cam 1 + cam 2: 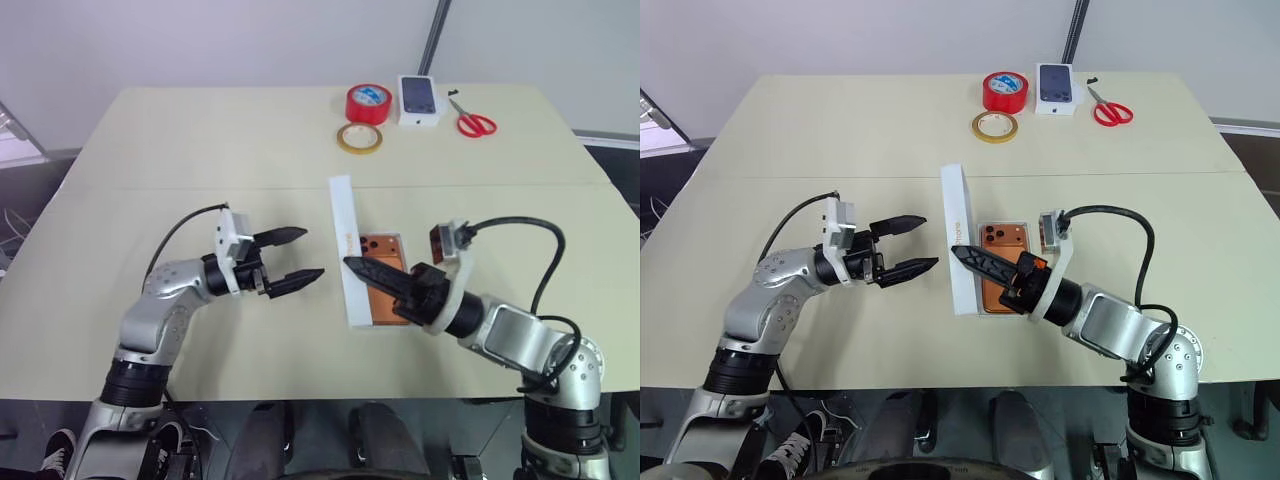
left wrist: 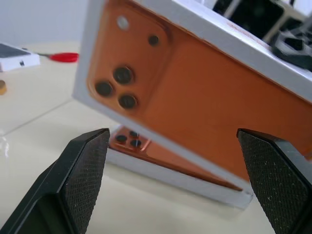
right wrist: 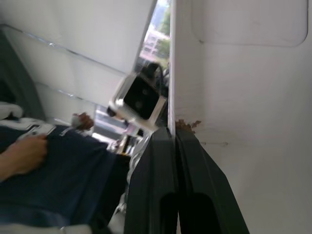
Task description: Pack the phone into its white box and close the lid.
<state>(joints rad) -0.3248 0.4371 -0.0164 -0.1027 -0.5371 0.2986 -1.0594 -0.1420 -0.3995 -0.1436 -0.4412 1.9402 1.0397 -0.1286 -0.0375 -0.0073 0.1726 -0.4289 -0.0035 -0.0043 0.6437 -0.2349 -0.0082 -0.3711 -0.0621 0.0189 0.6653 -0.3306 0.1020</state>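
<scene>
Near the middle of the counter: the white box lying flat, the phone resting in it back-up, orange, camera lenses toward the far end. Along the box's left edge, the lid held up in the air on edge, tilted, printed orange face turned left, plain white inside turned right toward the phone. Right gripper reaching in from the right across the phone, black fingers pressed together, pinching the lid's edge and holding it upright. Left gripper hovering just left of the lid, well spread, nothing between its fingers, pointed right at the printed face; apart from the lid, not touching.

Toward the far edge of the counter, well apart from the box: a red tape roll, a yellowish tape ring just nearer than it, a small white box printed with a dark phone to the right, then red-handled scissors furthest right.
</scene>
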